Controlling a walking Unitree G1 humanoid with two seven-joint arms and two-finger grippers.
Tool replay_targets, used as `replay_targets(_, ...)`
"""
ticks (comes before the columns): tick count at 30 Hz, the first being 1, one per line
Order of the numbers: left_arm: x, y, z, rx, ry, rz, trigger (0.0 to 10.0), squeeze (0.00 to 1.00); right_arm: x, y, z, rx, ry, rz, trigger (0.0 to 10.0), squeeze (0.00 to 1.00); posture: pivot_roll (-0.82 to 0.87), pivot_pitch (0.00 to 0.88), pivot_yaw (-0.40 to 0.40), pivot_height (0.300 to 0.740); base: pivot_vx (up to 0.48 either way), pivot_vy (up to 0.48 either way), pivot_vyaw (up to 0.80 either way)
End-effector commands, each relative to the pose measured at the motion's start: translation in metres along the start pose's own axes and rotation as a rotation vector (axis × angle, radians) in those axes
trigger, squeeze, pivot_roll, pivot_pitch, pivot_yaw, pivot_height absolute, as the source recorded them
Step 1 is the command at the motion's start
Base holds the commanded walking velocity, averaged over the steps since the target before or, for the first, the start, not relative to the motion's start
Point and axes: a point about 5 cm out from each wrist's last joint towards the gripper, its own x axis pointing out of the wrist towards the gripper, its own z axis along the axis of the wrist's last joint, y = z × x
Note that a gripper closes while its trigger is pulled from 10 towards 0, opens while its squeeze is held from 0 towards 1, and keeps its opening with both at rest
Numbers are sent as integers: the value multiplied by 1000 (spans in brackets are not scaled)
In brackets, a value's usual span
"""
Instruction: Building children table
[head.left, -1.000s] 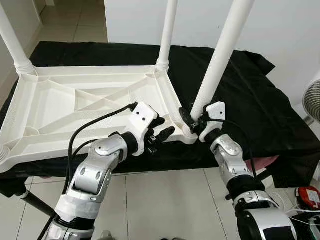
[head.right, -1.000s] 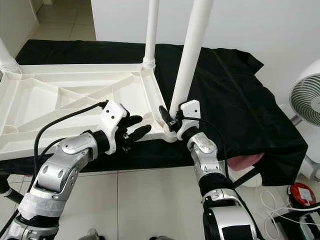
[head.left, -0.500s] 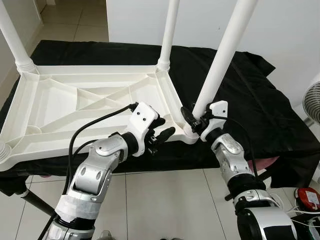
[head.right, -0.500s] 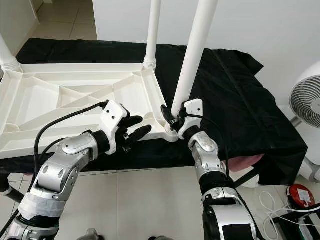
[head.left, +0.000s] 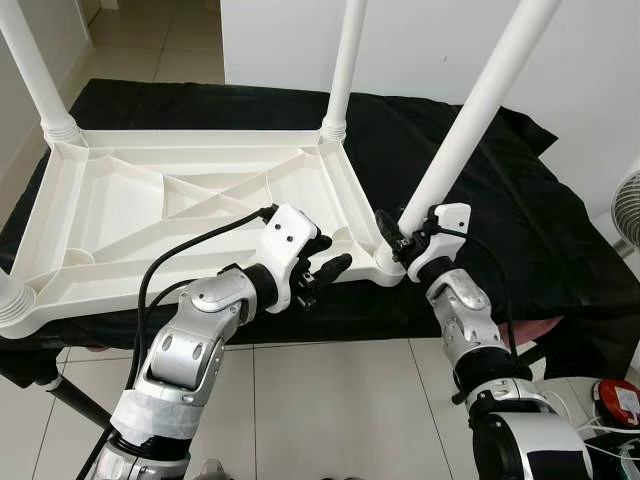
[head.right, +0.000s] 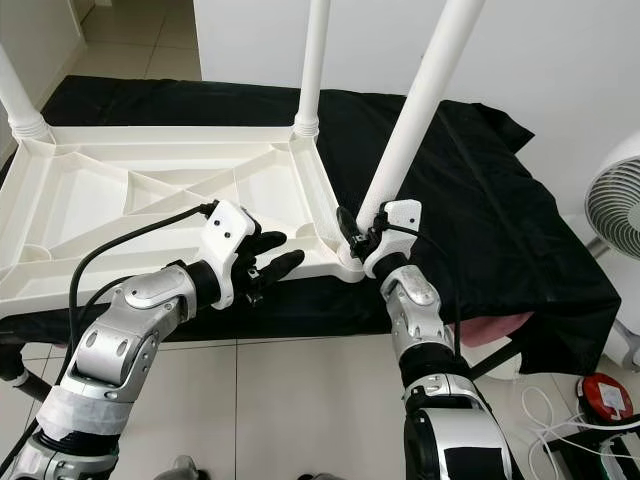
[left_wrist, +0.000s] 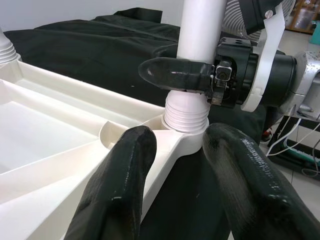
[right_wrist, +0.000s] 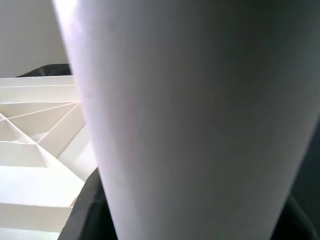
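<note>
A white plastic table top (head.left: 200, 137) lies upside down on a black cloth (head.left: 500, 200). White legs stand at its far left corner (head.left: 35, 75) and far right corner (head.left: 345, 60). The near right leg (head.left: 470, 120) leans to the right, its threaded base in the corner socket (left_wrist: 186, 117). My right gripper (head.left: 400, 238) is shut on this leg just above the socket; the leg (right_wrist: 200, 115) sits close before the right wrist camera. My left gripper (head.left: 330, 253) is open, its fingers (left_wrist: 125, 190) either side of the table's near rim beside that corner.
A stub of a leg (head.left: 10, 295) sits at the near left corner. A white fan (head.right: 615, 200) stands to the right, and a red object (head.left: 620, 395) with cables lies on the tiled floor. Something pink (head.left: 535, 325) shows under the cloth's edge.
The near right leg now leans further to the right, and my right gripper has moved right with it. The camera has shifted a little. My left gripper has stayed put.
</note>
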Motion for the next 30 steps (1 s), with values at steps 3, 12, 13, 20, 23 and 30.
replay_targets(3,1,-1,1,-5,1,42,10000,0,-35,-16,-60,154,284,-171,10000,0,60,84,-62,740,0,0,0)
replay_targets(12,0,-2,-2,-6,8,41,10000,0,-29,0,-48,26,170,-136,10000,0,62,87,-66,740,0,0,0)
replay_targets(13,0,-2,-2,-6,8,41,10000,0,-29,0,-48,26,170,-136,10000,0,62,87,-66,740,0,0,0)
replay_targets(20,1,-3,-2,0,9,35,10000,0,-24,18,-44,-37,125,-350,10000,0,63,84,-76,740,0,0,0)
replay_targets(23,2,-3,-1,2,7,34,10000,0,-29,22,-46,-2,120,-516,10000,0,62,82,-77,740,0,0,0)
replay_targets(30,3,-4,-1,6,4,33,10000,0,-24,40,-44,51,100,-488,10000,0,68,72,-87,740,0,0,0)
